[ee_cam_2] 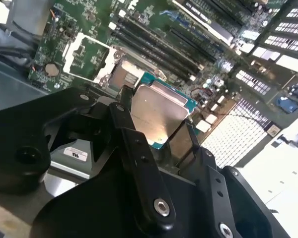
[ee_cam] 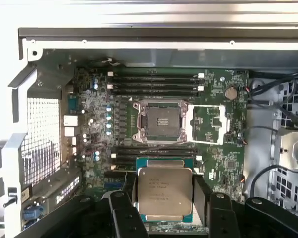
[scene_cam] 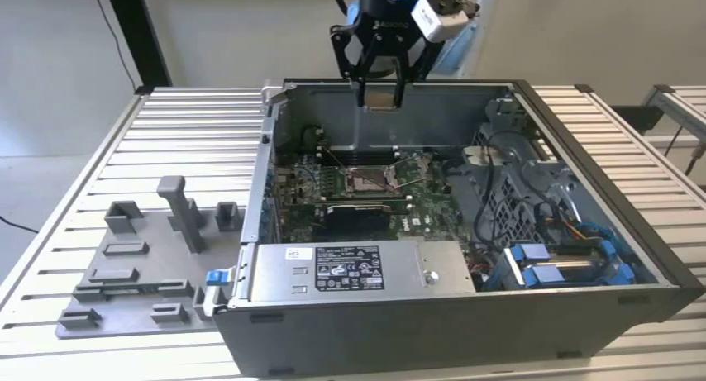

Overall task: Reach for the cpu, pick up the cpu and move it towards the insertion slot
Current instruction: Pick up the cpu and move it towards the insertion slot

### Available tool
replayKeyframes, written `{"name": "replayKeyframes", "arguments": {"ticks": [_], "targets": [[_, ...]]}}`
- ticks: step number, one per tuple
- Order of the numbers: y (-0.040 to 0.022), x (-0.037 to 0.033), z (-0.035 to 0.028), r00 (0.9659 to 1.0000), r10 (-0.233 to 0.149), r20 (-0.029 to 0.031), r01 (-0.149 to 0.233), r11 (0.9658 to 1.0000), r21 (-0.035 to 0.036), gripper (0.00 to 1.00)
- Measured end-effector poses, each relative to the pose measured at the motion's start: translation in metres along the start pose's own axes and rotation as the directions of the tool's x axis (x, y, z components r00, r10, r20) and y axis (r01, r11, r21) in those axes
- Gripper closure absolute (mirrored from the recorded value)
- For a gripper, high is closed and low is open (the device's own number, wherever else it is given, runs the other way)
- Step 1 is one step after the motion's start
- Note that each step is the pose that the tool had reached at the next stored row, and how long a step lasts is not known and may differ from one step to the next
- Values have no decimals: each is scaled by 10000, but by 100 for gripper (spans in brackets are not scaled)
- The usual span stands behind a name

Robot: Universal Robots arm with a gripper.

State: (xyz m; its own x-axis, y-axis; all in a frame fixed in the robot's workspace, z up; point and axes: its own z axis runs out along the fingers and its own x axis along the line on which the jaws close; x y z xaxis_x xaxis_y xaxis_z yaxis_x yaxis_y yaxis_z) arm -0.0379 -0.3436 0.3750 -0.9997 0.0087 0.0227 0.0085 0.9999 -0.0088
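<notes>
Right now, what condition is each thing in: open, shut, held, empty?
gripper: shut on the cpu, hanging above the open case.
cpu: held, metal top showing in both wrist views.
insertion slot: frame swung open, centre empty.
computer case: side panel off, board exposed.
grey fixture blocks: holding nothing.

Near edge of the cpu (ee_cam: 165,192) covered by the gripper's (ee_cam: 165,218) black links in the first wrist view; fingertip contact with the chip's sides tucked behind those links. In the second wrist view, lower corner of the cpu (ee_cam_2: 156,115) likewise masked, and part of the insertion slot (ee_cam_2: 124,74) concealed behind the chip. In the exterior view, cpu (scene_cam: 382,93) a mere pale sliver between dark fingers, top face unreadable. Arm above the gripper (scene_cam: 382,100) cropped by the upper edge. Insertion slot (scene_cam: 368,179) small there, wire lever indistinct.
</notes>
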Motion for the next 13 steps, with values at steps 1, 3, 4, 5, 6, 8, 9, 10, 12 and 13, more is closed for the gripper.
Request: {"name": "replayKeyframes", "arguments": {"ticks": [1, 3, 4, 5, 6, 8, 9, 10, 12, 13], "targets": [[34, 0, 2, 10000, 0, 8, 0, 10000, 0, 100], [102, 1, 6, 10000, 1, 36, -1, 10000, 0, 100], [135, 2, 8, 10000, 1, 50, -1, 10000, 0, 100], [167, 3, 11, 10000, 0, 64, 0, 10000, -1, 100], [198, 3, 13, 10000, 0, 77, 0, 10000, -1, 100], [255, 5, 20, 10000, 1, 100, -1, 10000, -2, 100], [272, 5, 24, 9999, 1, 107, -1, 10000, 0, 100], [282, 6, 30, 9999, 2, 113, -2, 10000, 0, 100], [294, 5, 39, 9999, 1, 121, -1, 10000, 1, 100], [301, 5, 42, 9999, 2, 131, -2, 10000, 0, 100]]}}
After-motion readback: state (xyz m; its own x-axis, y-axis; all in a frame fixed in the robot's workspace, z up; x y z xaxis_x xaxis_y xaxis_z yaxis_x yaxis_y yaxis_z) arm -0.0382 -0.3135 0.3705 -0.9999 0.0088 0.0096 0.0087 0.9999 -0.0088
